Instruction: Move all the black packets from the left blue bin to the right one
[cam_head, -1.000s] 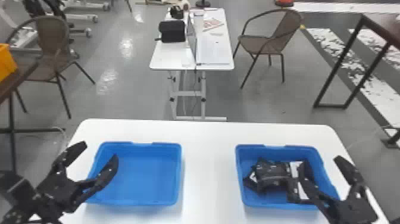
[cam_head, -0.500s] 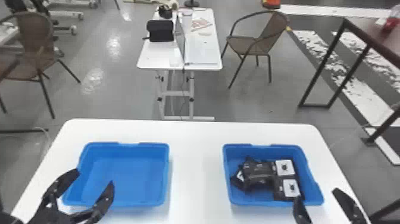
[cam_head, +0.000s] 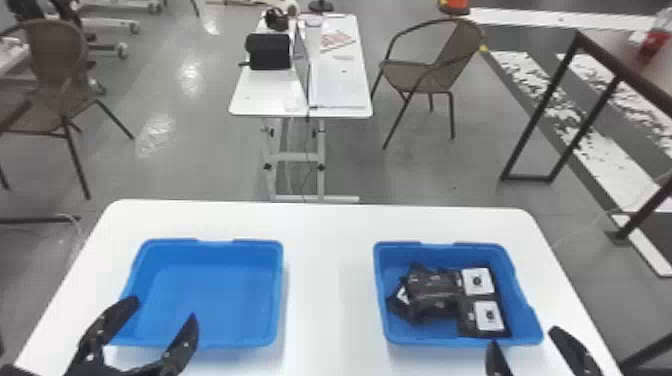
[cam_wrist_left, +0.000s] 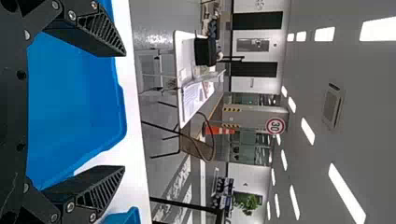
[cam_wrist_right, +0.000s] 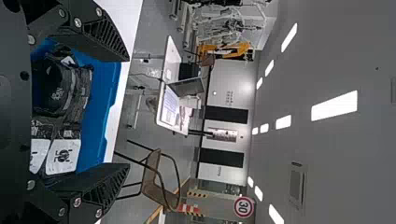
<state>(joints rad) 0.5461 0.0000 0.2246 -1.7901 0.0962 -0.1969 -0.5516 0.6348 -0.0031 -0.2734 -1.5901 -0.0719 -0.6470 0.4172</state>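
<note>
In the head view my left gripper (cam_head: 162, 325) stands open over the near left corner of the left blue bin (cam_head: 215, 300), whose floor is bare. My right gripper (cam_head: 530, 345) is open at the near right edge of the right blue bin (cam_head: 452, 342). Several black packets (cam_head: 432, 290) lie heaped in that right bin, two with white labels on its right side. The left wrist view has the left gripper (cam_wrist_left: 125, 111) with fingers wide apart and nothing between them. In the right wrist view the right gripper (cam_wrist_right: 129, 112) is likewise spread and holds nothing, the packets (cam_wrist_right: 58, 91) beyond it.
Both bins stand apart on a white table (cam_head: 327, 280). Beyond it are a second white table (cam_head: 340, 90) with a laptop and a black case (cam_head: 268, 51), brown chairs (cam_head: 425, 75) and a dark table frame (cam_head: 595, 115) at the right.
Both arms have drawn back toward the near edge, the right gripper moving off the packets and out of the right bin. The head view has shifted slightly.
</note>
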